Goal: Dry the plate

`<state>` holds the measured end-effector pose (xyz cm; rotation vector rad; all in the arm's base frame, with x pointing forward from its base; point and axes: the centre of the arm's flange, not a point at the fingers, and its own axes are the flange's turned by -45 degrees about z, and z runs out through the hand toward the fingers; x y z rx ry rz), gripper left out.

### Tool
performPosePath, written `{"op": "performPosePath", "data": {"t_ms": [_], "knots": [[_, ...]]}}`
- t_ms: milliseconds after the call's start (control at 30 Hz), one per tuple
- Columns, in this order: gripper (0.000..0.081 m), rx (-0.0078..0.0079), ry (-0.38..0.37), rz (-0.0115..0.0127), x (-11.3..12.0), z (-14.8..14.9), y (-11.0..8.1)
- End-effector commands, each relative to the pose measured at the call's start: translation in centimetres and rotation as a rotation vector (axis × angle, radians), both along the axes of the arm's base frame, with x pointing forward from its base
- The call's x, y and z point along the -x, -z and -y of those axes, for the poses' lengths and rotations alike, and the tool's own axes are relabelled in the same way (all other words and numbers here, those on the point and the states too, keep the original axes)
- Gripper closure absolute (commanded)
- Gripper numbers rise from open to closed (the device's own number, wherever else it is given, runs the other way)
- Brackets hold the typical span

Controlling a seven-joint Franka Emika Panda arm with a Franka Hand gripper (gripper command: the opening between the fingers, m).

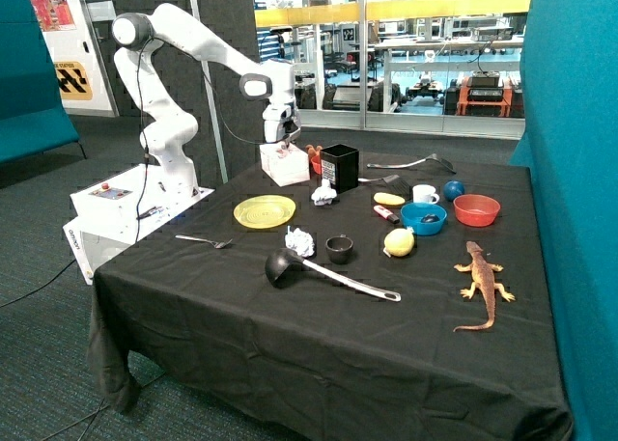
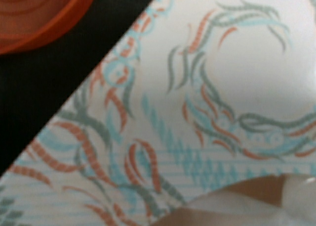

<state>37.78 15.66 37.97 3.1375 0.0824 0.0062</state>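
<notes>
The yellow translucent plate (image 1: 265, 211) lies flat on the black tablecloth near the table's robot-side edge. My gripper (image 1: 282, 140) hangs at the back of the table, right above a white patterned tissue box (image 1: 285, 163), well behind the plate. The wrist view is filled by the box's patterned top (image 2: 222, 87), with white tissue in its opening (image 2: 247, 203). A red-orange round object (image 2: 39, 13) sits beside the box. The plate is out of the wrist view.
Crumpled tissues (image 1: 324, 193) lie behind the plate and in front of it (image 1: 300, 240). Near them are a black box (image 1: 339, 166), fork (image 1: 205, 240), black ladle (image 1: 323, 272), small black cup (image 1: 339, 249), blue bowl (image 1: 423, 217), red bowl (image 1: 476, 209) and toy lizard (image 1: 483, 282).
</notes>
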Motion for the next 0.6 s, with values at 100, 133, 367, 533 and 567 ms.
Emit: {"op": "performPosePath", "data": {"t_ms": [100,133,367,533,567], "knots": [[0.0808,-0.0029,-0.032,-0.004,-0.6,-0.2,-1.9],[0.0808,-0.0029,-0.035,-0.004,-0.6,-0.2,-2.1],[0.0808,-0.0028,-0.043,-0.0041,-0.6,-0.1,-2.8],[0.0808,-0.0028,-0.044,-0.0041,-0.6,-0.1,-3.0],[0.0808,-0.0029,-0.037,-0.0041,-0.6,-0.1,-3.0]]}}
